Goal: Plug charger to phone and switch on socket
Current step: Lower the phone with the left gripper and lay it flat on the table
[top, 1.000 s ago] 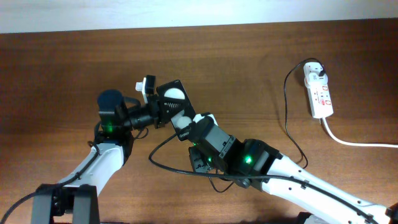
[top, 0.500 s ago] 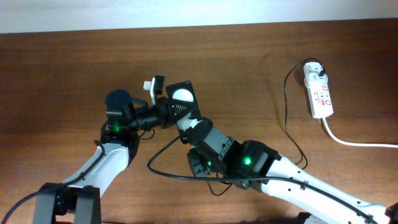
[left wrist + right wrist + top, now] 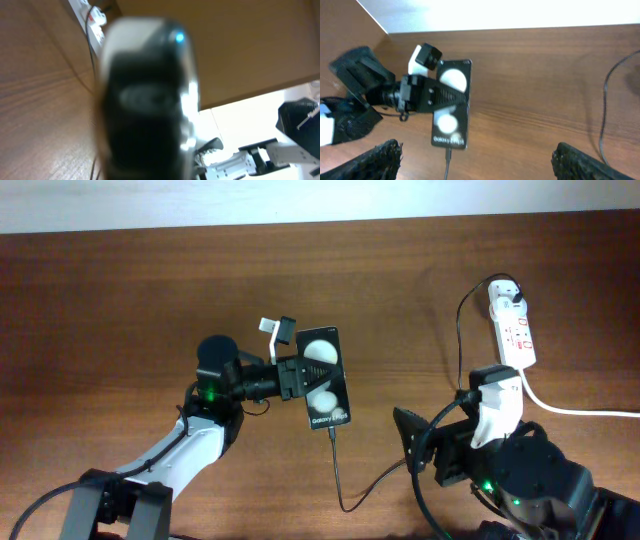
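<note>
The black phone [image 3: 325, 380] lies face up with its two white circles and white lettering showing. My left gripper [image 3: 291, 376] is shut on its left edge. The phone [image 3: 145, 110] fills the left wrist view as a dark blur. The charger's thin black cable [image 3: 341, 475] meets the phone's bottom edge with its plug tip [image 3: 448, 151]. From there it loops right and runs up to the white adapter [image 3: 506, 294] in the socket [image 3: 514, 332]. My right gripper [image 3: 418, 448] stands open right of the phone, its fingers [image 3: 382, 159] wide apart and empty.
A thick white cord [image 3: 572, 409] leaves the socket toward the right edge. The charger cable [image 3: 461, 360] curves along the socket's left side, close to my right arm. The brown table [image 3: 120, 300] ends at a white strip along the back.
My right gripper has opened, let go of the cable's plug and pulled back to the right. My left gripper has carried the phone rightward and turned it upright in the view.
</note>
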Tool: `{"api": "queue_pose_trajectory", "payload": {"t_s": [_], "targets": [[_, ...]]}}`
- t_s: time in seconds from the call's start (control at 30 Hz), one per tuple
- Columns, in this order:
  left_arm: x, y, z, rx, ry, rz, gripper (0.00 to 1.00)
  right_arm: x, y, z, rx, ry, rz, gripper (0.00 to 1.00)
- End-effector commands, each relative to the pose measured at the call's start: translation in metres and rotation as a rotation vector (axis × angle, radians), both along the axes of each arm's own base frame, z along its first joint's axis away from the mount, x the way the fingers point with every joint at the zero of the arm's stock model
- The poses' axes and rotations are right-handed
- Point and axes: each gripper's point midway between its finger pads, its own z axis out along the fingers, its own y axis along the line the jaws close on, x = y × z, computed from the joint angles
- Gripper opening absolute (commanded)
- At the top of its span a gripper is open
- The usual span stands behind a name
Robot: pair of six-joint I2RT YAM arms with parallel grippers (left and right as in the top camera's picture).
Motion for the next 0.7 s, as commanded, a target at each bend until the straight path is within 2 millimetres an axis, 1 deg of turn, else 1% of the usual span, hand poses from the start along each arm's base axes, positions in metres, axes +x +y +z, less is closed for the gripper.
{"api": "queue_pose_trajectory", "payload": {"t_s": [0.0,0.03,0.1,0.13,0.17,0.2,0.27,0.3,0.33,0.37,0.43,0.47,0.5,0.53,0.57,0.6,0.63,0.67], "targets": [[0.027,-0.002,0.014,0.046,-0.079,0.07,0.0,0.0,-0.01,-0.005,-0.043,0.012,-0.032,0.99],[0.035,-0.002,0.011,0.102,-0.074,0.085,0.0,0.0,-0.01,-0.006,-0.05,0.017,-0.032,0.99],[0.053,0.005,0.002,0.253,-0.058,0.148,0.0,0.0,-0.01,-0.007,-0.051,0.018,-0.032,0.99],[0.063,0.011,0.001,0.342,-0.059,0.185,0.0,0.0,-0.01,-0.007,-0.051,0.018,-0.032,0.99],[0.068,0.012,0.003,0.376,-0.063,0.186,0.0,0.0,-0.01,-0.007,-0.052,0.018,-0.032,0.99],[0.081,0.008,0.005,0.386,-0.053,0.177,0.0,0.0,-0.01,-0.007,-0.053,0.019,-0.032,0.99],[0.097,-0.003,-0.01,0.396,-0.023,0.156,0.0,0.0,-0.01,-0.007,-0.052,0.019,-0.032,0.99],[0.104,-0.01,-0.02,0.402,-0.002,0.139,0.0,0.0,-0.01,-0.007,-0.052,0.019,-0.032,0.99],[0.115,-0.023,-0.043,0.424,0.038,0.1,0.0,0.0,-0.01,-0.007,-0.053,0.019,-0.032,0.99],[0.121,-0.031,-0.061,0.45,0.07,0.071,0.0,0.0,-0.01,-0.007,-0.052,0.019,-0.032,0.99],[0.129,-0.045,-0.094,0.488,0.14,0.015,0.0,0.0,-0.01,-0.007,-0.052,0.019,-0.032,0.99],[0.131,-0.057,-0.112,0.471,0.181,-0.041,0.0,0.0,-0.01,-0.007,-0.053,0.019,-0.032,0.99],[0.133,-0.064,-0.124,0.46,0.204,-0.069,0.0,0.0,-0.01,-0.007,-0.052,0.019,-0.032,0.99],[0.135,-0.067,-0.135,0.465,0.222,-0.074,0.0,0.0,-0.01,-0.007,-0.052,0.019,-0.032,0.99],[0.137,-0.067,-0.158,0.485,0.273,-0.063,0.0,0.0,-0.01,-0.007,-0.052,0.019,-0.032,0.99],[0.136,-0.065,-0.171,0.508,0.297,-0.055,0.0,0.0,-0.01,-0.007,-0.052,0.019,-0.032,0.99],[0.137,-0.058,-0.182,0.558,0.316,-0.027,0.0,0.0,-0.01,-0.007,-0.052,0.019,-0.032,0.99],[0.14,-0.054,-0.188,0.593,0.316,-0.001,0.01,0.0,-0.01,-0.007,-0.053,0.019,-0.032,0.99]]}}
